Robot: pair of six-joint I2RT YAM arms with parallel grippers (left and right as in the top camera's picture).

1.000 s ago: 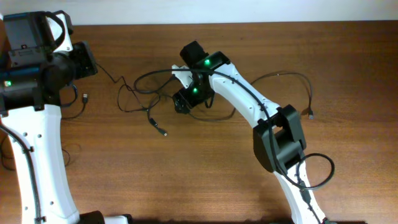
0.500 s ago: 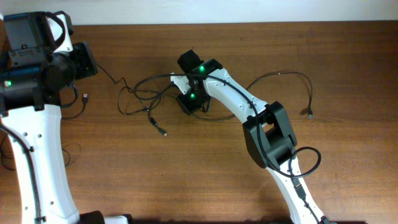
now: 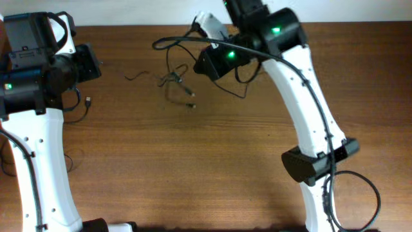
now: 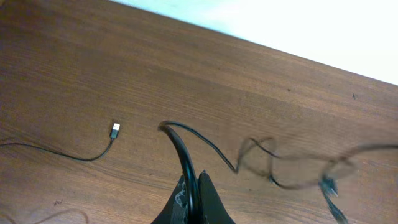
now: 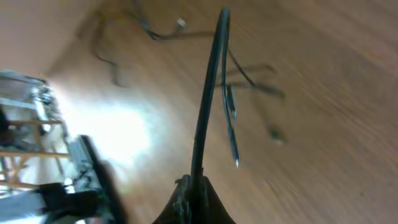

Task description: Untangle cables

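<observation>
Wooden table [image 3: 193, 161], cables [image 5: 231, 118] pinched in right end effector [image 5: 191, 182]

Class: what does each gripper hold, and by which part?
The left gripper pinches a black cable on its cord, not a plug. The right gripper pinches a second cable, also along the cord.

Robotics lab bench: white left arm [image 3: 32, 161] and right arm [image 3: 302, 96]; wood-grain table [image 3: 161, 180]; pale wall [image 3: 129, 9].
</observation>
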